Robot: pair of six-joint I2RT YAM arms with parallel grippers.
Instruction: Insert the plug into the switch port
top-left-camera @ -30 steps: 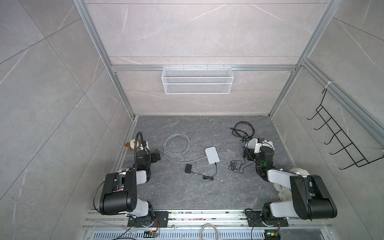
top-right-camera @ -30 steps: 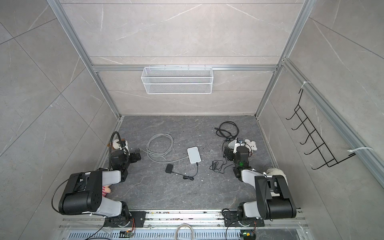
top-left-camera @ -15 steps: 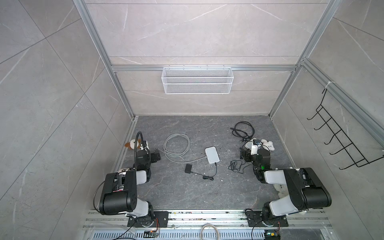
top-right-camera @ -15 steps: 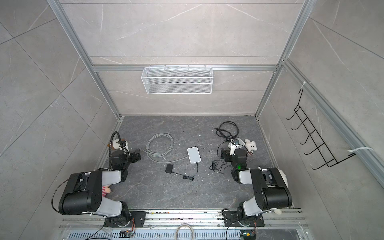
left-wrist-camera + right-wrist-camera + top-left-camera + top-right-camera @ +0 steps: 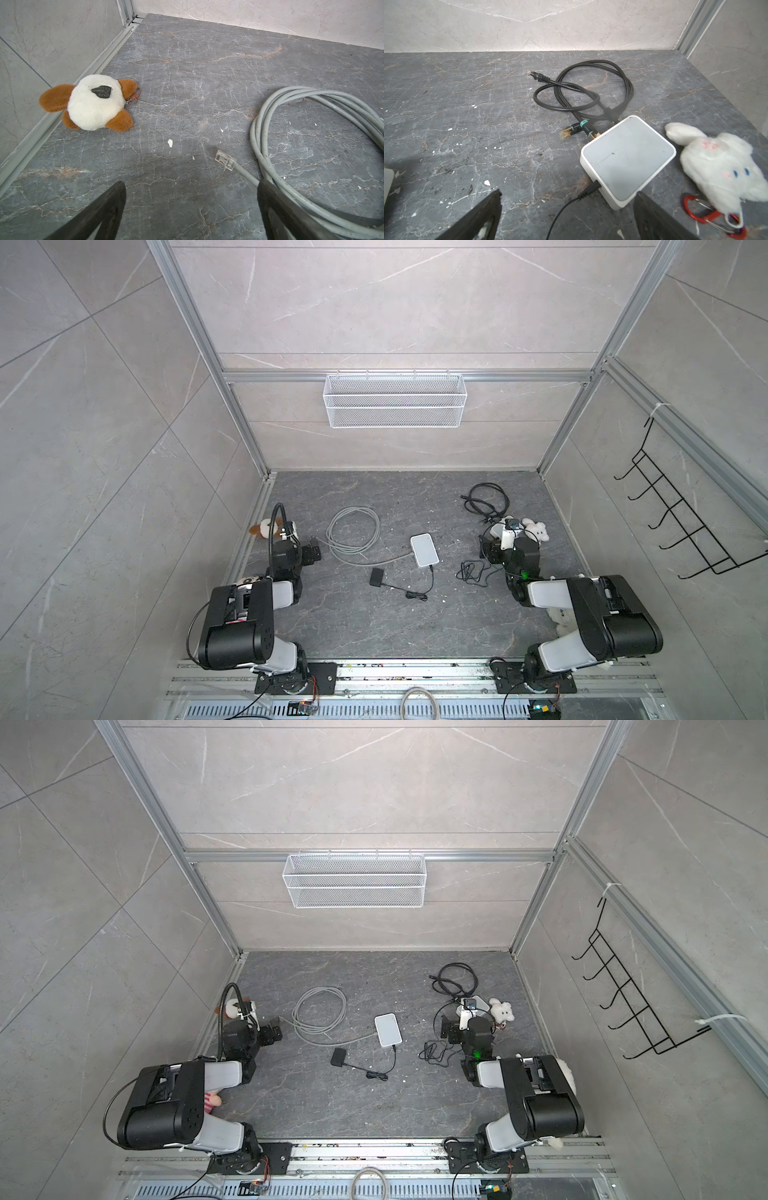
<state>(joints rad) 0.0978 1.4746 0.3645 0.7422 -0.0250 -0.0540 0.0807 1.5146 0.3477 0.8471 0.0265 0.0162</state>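
Note:
A white switch (image 5: 628, 160) lies just ahead of my open right gripper (image 5: 568, 194), its near corner between the fingers. A thin black lead (image 5: 588, 190) enters its near side. A gold plug (image 5: 565, 133) of the coiled black cable (image 5: 591, 83) lies loose at its far corner. A second white switch (image 5: 424, 549) lies mid-floor, joined to a coiled grey cable (image 5: 353, 535). That cable's clear plug (image 5: 225, 160) lies free on the floor, just ahead of my open, empty left gripper (image 5: 191, 185). In both top views the grippers (image 5: 311, 558) (image 5: 486, 549) sit low at left and right.
A brown and white plush (image 5: 91, 102) lies by the left wall rail. A white bunny plush (image 5: 720, 168) with a red carabiner (image 5: 695, 207) touches the right switch. A black adapter (image 5: 377, 576) and tangled thin leads (image 5: 471, 572) lie mid-floor. A wire basket (image 5: 395, 400) hangs on the back wall.
My right arm has swung and its gripper has shifted a little leftward, uncovering the white bunny plush. The left arm has not moved.

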